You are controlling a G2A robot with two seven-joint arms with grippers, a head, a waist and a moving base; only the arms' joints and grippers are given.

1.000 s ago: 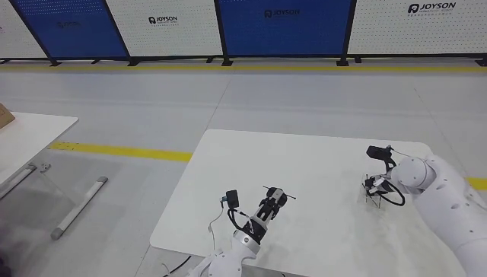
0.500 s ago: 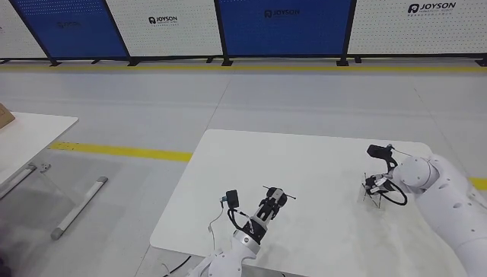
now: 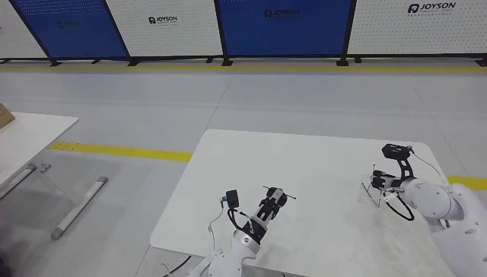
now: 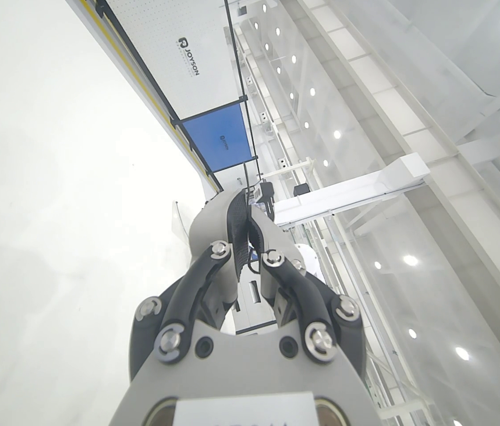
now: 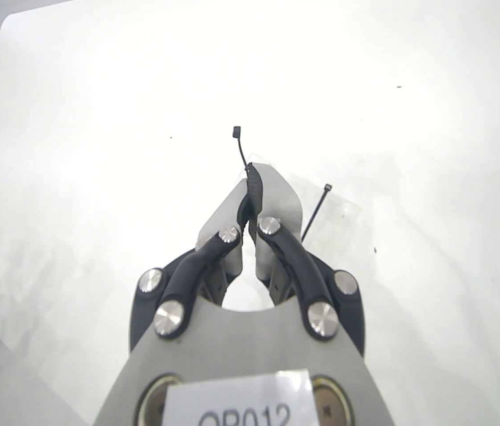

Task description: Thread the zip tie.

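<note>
Nearest me, the left gripper (image 3: 274, 198) sits with jaws pressed together, a thin black strip (image 3: 287, 195) crossing their tips. Farther out, my right gripper (image 5: 251, 174) pinches the zip tie (image 5: 241, 148) just below its head. I judge that leaves the eye free beyond the jaws. A spare tie (image 5: 315, 213) lies just beside it on the table (image 5: 99, 90).

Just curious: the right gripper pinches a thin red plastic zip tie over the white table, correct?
Not red: the right wrist view shows the right gripper pinching a thin black plastic zip tie over the white table.
</note>
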